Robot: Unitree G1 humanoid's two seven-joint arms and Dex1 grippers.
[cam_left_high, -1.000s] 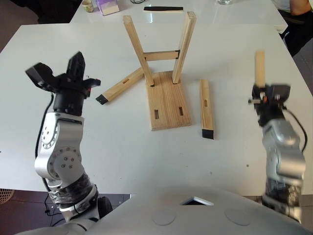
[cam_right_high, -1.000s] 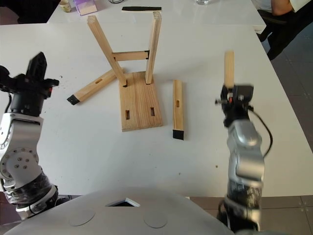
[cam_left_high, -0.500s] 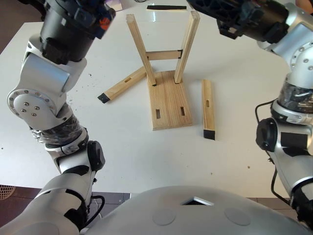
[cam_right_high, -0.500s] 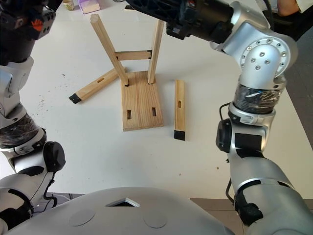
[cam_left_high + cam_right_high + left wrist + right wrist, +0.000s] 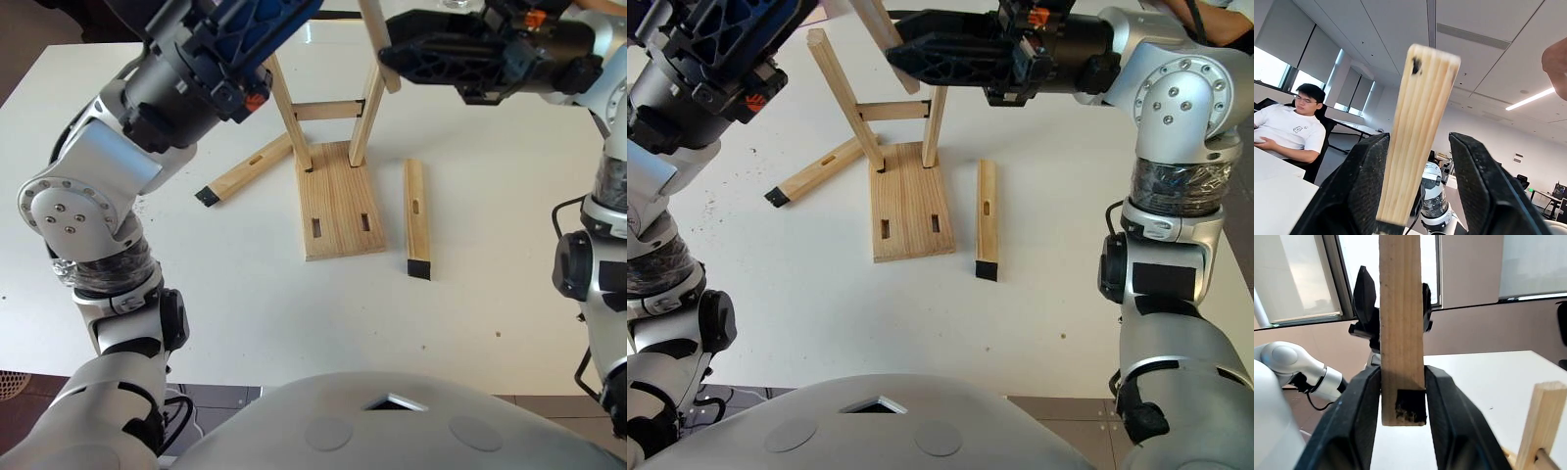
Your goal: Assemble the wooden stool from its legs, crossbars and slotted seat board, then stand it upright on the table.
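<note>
- Table (image 5: 196, 294): every loose part lies on it, below my two grippers and nearer to me than they are.
- Seat board (image 5: 341, 211): flat at mid-table. Two standing legs (image 5: 284, 98) sit in its far slots, joined by the fitted crossbar (image 5: 321, 111). Its near slots are open.
- Left loose leg (image 5: 245, 168): angled, just beside the board.
- Right loose leg (image 5: 416, 230): just right of the board, long axis running near-to-far, slot (image 5: 415, 207) facing up.
- Held crossbar (image 5: 1400, 308): my right gripper (image 5: 1401, 369) is clamped on it near its dark end. Its long axis is roughly upright, high over the board's far end.
- Left gripper (image 5: 1419, 137): close to the same bar, farther up it. It has not closed yet.
- Judgement: the upright bar suits the upward slot. The right loose leg is nearer my right arm, down and toward me.
</note>
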